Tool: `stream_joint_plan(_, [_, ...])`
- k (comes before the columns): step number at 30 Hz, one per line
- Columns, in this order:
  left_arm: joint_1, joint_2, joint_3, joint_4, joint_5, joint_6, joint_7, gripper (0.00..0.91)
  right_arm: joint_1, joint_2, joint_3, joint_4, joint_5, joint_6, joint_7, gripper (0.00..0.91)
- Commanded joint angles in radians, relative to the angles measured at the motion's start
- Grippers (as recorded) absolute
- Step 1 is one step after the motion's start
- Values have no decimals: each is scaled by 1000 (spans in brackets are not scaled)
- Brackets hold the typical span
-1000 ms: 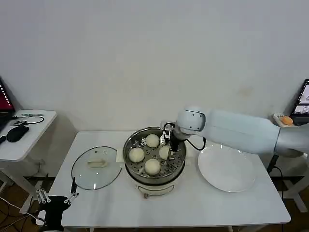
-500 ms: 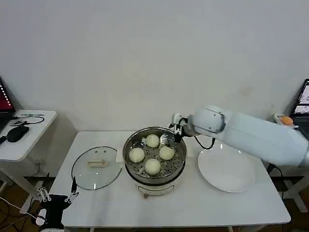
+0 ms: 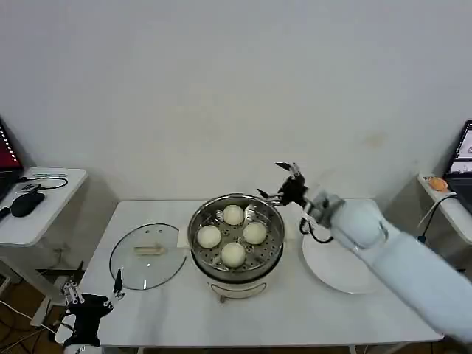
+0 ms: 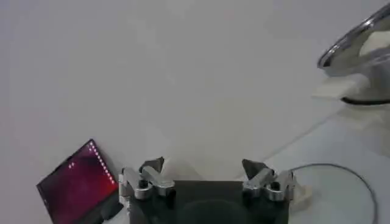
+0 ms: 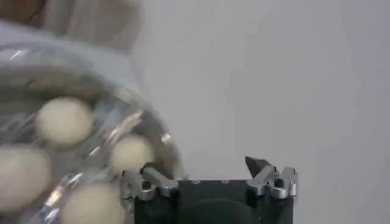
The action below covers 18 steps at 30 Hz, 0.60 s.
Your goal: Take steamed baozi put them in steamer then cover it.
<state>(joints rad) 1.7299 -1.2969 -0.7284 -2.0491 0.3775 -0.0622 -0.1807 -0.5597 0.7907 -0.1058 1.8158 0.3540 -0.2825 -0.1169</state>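
Four baozi (image 3: 233, 234) on the perforated tray inside the steamer (image 3: 236, 265), mid-bench (image 3: 295, 313). Cover (image 3: 147, 255) flat at 9 o'clock, steamer uncovered. White plate (image 3: 343, 269) at 3 o'clock, bare. Right gripper (image 3: 284, 183) spread, empty, above the rim at 1 o'clock. Left gripper (image 3: 90, 293) spread, low at 8 o'clock.

Plain white wall (image 3: 221, 88), white table (image 3: 295, 317), side desk (image 3: 37, 214)

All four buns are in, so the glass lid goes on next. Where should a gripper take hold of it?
Judging from its pose, grip the cover by its cream oblong handle, coming straight down with jaws across the narrow width: the lid lies flat on the table, leaving only that raised bar.
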Motion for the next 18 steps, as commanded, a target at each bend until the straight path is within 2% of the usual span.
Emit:
stream_joint_plan(1, [-41, 40, 6, 83, 197, -8, 67, 907, -855, 267, 927, 36, -172, 427, -71, 907])
stream_joint_plan(4, [-82, 58, 21, 136, 320, -6, 52, 907, -966, 380, 1011, 50, -142, 474, -111, 907])
stream_joint_plan(9, [-178, 111, 62, 280, 581, -10, 3, 907, -1093, 494, 1054, 62, -150, 536, -136, 907])
stream_joint_plan(14, [-301, 147, 98, 408, 693, -10, -15, 907, -1126, 524, 1057, 51, -171, 556, -134, 907])
stream_joint_plan(18, [-407, 160, 138, 480, 711, -9, -21, 907, -1132, 536, 1068, 62, -164, 544, -124, 907])
